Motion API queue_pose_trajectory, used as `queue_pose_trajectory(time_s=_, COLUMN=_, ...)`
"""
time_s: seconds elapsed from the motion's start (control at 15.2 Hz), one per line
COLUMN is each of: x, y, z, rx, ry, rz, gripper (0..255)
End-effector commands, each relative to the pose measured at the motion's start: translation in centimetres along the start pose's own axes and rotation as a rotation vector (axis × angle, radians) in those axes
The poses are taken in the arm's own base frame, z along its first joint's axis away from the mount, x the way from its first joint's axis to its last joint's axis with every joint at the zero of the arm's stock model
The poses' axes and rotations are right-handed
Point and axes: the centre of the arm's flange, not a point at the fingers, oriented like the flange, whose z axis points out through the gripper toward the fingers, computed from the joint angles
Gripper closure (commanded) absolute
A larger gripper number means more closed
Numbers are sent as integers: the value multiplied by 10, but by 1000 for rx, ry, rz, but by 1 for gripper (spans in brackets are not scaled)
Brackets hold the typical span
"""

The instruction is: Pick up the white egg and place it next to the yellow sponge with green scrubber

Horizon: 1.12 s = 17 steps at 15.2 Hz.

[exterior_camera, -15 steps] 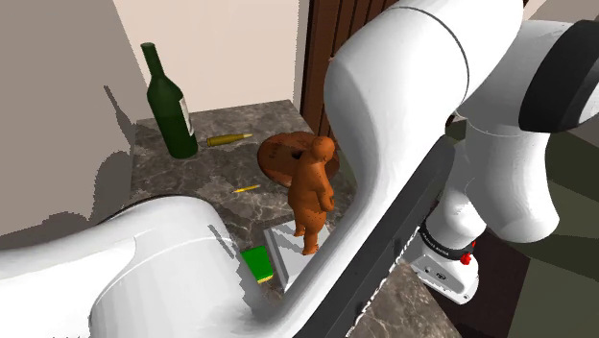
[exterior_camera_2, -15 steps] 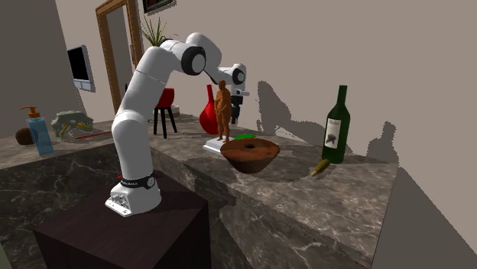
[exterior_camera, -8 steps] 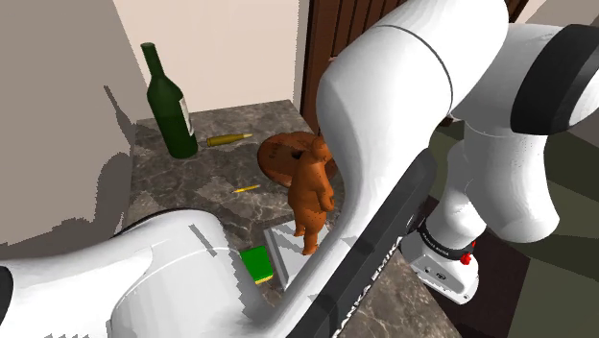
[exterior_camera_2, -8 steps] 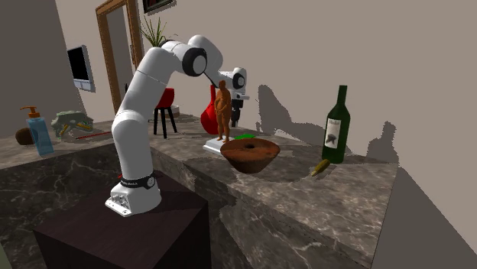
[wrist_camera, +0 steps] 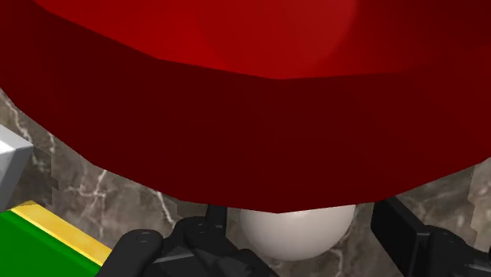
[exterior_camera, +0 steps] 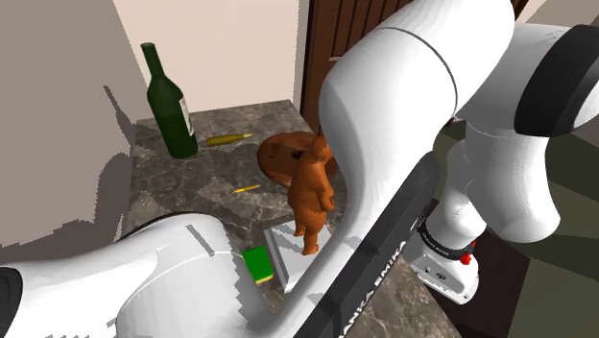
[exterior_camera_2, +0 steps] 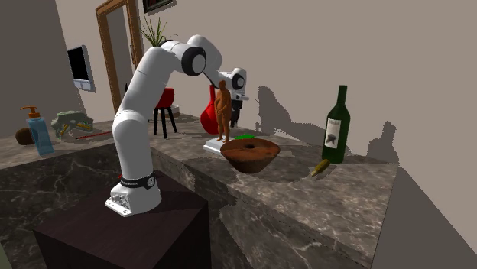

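The white egg (wrist_camera: 295, 233) lies on the marbled counter between my gripper's (wrist_camera: 303, 227) two black fingers. The left finger (wrist_camera: 203, 233) is right beside the egg, and a narrow gap shows between the egg and the right finger (wrist_camera: 398, 225), so the gripper is open around it. A big red vase (wrist_camera: 260, 94) looms just beyond the egg and hides its far side. The sponge, green with a yellow edge (wrist_camera: 47, 240), lies off to the left finger's side. It also shows as a green block (exterior_camera: 257, 263) beside a white slab. My hand (exterior_camera_2: 234, 115) hangs behind the brown figurine.
A brown figurine (exterior_camera: 311, 192) stands on a white slab (exterior_camera: 284, 246). Behind it are a brown bowl (exterior_camera_2: 249, 155), a green bottle (exterior_camera: 169, 104) and a small yellow-green item (exterior_camera: 228, 140). My arm (exterior_camera: 384, 173) crosses the shoulder view. The red vase (exterior_camera_2: 209, 116) stands right by my gripper.
The arm's links have shifted slightly in the shoulder view. In the second exterior view the hand stays behind the figurine; the red vase shifted slightly.
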Motion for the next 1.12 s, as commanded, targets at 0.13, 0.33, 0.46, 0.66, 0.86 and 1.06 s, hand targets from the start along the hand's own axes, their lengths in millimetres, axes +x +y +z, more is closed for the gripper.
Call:
queue_pose_trajectory(time_s=0.13, x=4, y=1, z=16, rx=-37, ry=32, rz=-22, gripper=0)
queue_pose_trajectory(time_s=0.33, x=3, y=-1, z=2, rx=-37, ry=32, rz=-22, gripper=0)
queue_pose_trajectory(time_s=0.46, x=2, y=-2, z=-25, rx=-37, ry=32, rz=-22, gripper=0)
queue_pose_trajectory(time_s=0.66, x=2, y=-2, z=-35, rx=-37, ry=32, rz=-22, gripper=0)
queue_pose_trajectory(time_s=0.86, x=2, y=-2, z=-35, rx=-37, ry=32, rz=-22, gripper=0)
queue_pose_trajectory(time_s=1.06, x=2, y=-2, z=-35, rx=-37, ry=32, rz=-22, gripper=0)
